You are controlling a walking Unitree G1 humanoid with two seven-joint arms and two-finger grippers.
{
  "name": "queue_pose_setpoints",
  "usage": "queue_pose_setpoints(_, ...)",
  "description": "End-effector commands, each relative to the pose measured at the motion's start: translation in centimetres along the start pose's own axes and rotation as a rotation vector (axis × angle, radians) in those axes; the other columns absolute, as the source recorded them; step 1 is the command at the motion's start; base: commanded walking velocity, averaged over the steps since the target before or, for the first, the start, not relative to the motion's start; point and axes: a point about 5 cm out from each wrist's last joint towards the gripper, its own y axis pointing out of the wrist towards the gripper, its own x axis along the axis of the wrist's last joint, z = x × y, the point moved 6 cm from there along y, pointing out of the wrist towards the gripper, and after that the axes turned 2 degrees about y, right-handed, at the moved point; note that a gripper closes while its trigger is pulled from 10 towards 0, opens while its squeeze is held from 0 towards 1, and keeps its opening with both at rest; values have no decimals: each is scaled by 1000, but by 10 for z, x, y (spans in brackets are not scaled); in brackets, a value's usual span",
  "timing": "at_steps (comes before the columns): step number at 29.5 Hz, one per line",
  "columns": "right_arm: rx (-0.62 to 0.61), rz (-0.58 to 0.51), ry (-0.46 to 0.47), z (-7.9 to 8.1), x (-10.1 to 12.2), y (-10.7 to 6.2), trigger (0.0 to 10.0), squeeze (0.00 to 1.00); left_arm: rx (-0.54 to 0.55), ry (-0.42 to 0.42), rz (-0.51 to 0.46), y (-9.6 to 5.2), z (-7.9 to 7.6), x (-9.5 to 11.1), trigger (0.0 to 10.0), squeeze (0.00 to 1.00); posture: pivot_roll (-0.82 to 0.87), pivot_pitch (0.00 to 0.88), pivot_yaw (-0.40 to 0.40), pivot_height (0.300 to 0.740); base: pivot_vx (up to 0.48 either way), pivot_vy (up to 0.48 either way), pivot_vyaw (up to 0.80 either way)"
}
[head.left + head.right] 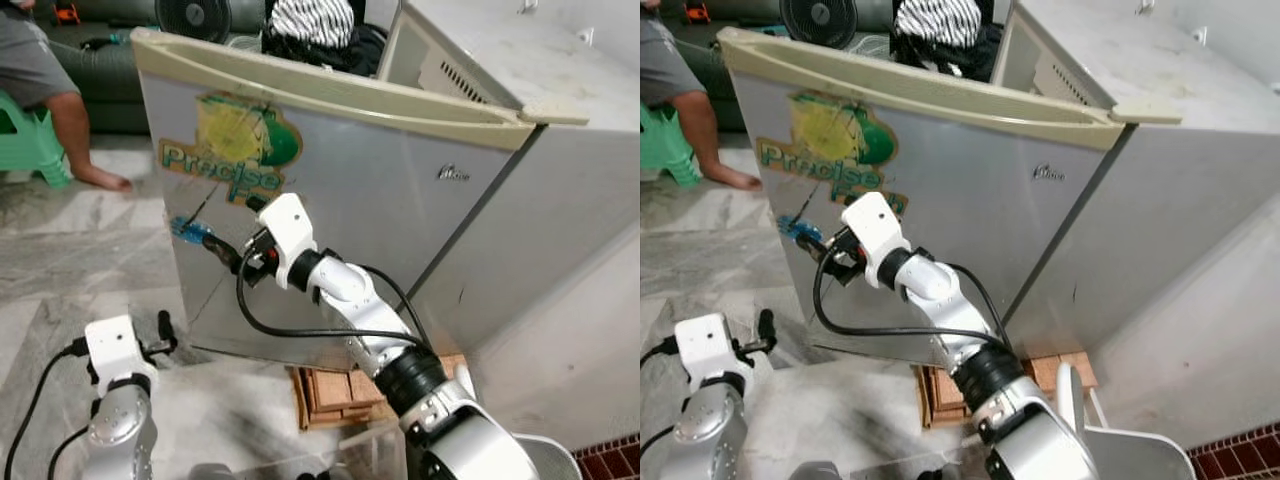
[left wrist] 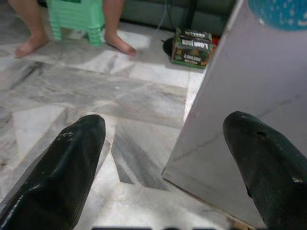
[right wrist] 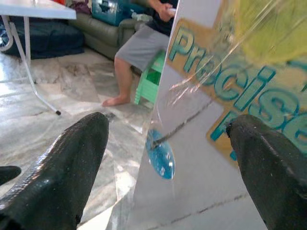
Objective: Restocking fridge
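Right gripper (image 1: 222,250) sits spread wide, empty, at the fridge door (image 1: 400,200) edge; left gripper (image 1: 165,330) hangs at 7 o'clock, fingers open too, holding nothing

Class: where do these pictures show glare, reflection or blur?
Right wrist view: the sticker top is washed out by glare, and the fridge door reflects streaks. Left wrist view: the left gripper fingers look soft. Eye views: evenly lit, somewhat blurry.

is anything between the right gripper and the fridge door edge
Nothing visible does. The right gripper is open with both fingers in front of the fridge door, short of its free edge. The left gripper is open, lower down by the door's bottom corner.
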Motion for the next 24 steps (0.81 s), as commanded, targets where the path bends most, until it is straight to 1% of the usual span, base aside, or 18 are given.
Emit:
queue_pose_setpoints(1, -35, -17, 19, -6, 2, -2, 10000, 0, -7, -9, 1, 0, -3, 0, 10000, 0, 193, 0, -118, 740, 0, 0, 0)
queue_pose_setpoints(2, -48, -12, 19, -9, 0, -4, 10000, 0, -22, -5, -11, 0, -5, 2, 10000, 0, 193, 0, -118, 740, 0, 0, 0)
queue_pose_setpoints(5, -60, -7, 21, -13, -2, -6, 10000, 0, -28, -2, -9, 0, -6, 2, 10000, 0, 193, 0, -118, 740, 0, 458, 0)
queue_pose_setpoints(10, -82, -3, 7, -15, -1, -4, 10000, 0, -34, -10, -10, 0, -6, 1, 10000, 0, 193, 0, -117, 740, 0, 459, 0)
queue_pose_setpoints(15, -189, 0, -37, -26, 2, -1, 10000, 0, -25, -12, -6, 0, -6, 0, 10000, 0, 191, 0, -119, 740, 0, 458, 0)
queue_pose_setpoints(18, -224, -3, -52, -31, 4, -3, 10000, 0, -17, -20, -7, 0, -5, 0, 10000, 0, 191, 0, -122, 740, 0, 455, 0)
queue_pose_setpoints(22, -250, 2, -42, -35, 1, -7, 10000, 0, -17, -39, -2, 0, -5, -1, 10000, 0, 191, 0, -122, 740, 0, 430, 0)
queue_pose_setpoints(24, -256, 7, -44, -36, -1, -9, 10000, 0, -21, -40, 0, 0, -5, -2, 10000, 0, 180, 0, -120, 740, 240, 416, 0)
